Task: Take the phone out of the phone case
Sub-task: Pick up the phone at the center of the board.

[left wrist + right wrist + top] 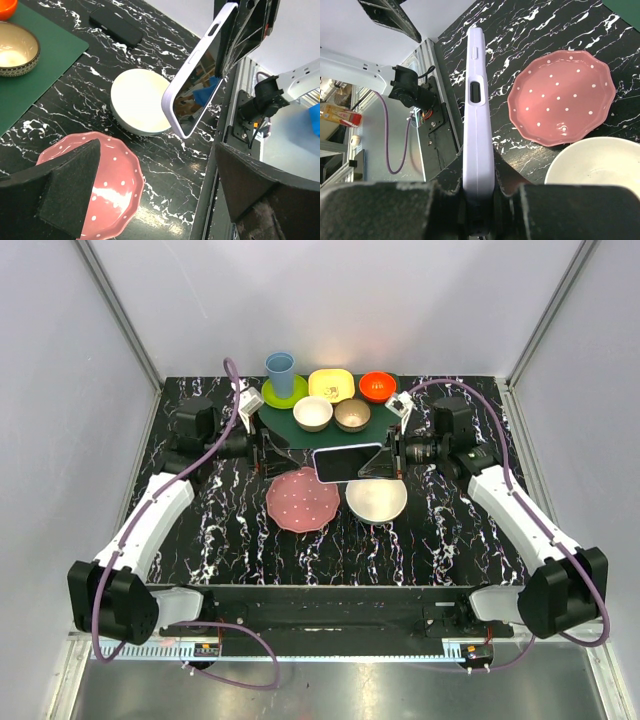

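The phone (347, 461) is a black slab with a glossy screen (199, 97), sitting inside the pale lavender phone case (202, 57). It is held in the air on its long edge, above the gap between the pink plate and the white bowl. My right gripper (479, 200) is shut on the case's right end, and only the case's lavender side (478, 115) shows in its wrist view. My left gripper (160, 195) stands open to the left of the phone, above the pink plate's edge, with nothing between its fingers (70, 185).
A pink dotted plate (302, 500) and a white bowl (376, 500) lie under the phone. Behind them a green mat (300, 425) carries a white bowl, a tan bowl (352, 414), a blue cup, a yellow dish and an orange bowl. A flat black object (116, 25) lies on the table.
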You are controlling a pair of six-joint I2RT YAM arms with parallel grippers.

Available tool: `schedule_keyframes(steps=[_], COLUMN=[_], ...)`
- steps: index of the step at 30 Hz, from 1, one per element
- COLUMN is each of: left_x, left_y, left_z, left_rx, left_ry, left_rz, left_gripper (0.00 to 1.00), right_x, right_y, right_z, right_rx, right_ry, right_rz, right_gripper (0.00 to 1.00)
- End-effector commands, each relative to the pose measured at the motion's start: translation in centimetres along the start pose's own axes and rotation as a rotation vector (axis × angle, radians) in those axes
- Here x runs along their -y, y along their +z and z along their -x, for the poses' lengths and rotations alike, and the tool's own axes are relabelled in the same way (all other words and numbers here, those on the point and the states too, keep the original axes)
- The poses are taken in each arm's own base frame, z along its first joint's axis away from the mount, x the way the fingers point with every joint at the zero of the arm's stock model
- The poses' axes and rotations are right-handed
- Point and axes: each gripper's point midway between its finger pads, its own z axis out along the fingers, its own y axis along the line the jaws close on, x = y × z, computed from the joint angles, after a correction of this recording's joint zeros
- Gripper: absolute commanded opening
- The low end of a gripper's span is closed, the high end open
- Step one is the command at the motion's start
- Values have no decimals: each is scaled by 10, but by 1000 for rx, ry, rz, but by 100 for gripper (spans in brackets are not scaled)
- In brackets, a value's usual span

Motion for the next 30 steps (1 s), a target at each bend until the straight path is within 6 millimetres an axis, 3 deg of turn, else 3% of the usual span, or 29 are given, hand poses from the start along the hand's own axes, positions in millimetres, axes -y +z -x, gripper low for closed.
schedule_keyframes(steps=[1,6,11,16,22,30], left_x=[8,19,21,43,64,51], left_y=[3,8,14,27,35,39], left_z=[15,12,26,31,28,44], left_rx=[44,11,18,1,12,22], left_ry=[20,-9,-3,-12,35,71], left_rz=[-72,-206,-232,-308,-332,-230], left_gripper=[99,99,99,99,99,99], right_x=[-26,-40,-47,-42,-38,-36], right_y=[-13,-16,-20,-18,-16,-17], right_z=[37,49,65,78,73,68], right_rx=[119,148,194,261,304,312], right_ry=[-173,-223,-297,-325,-333,-337], right_rz=[33,76,66,47,48,36], right_gripper=[0,2,0,0,0,0])
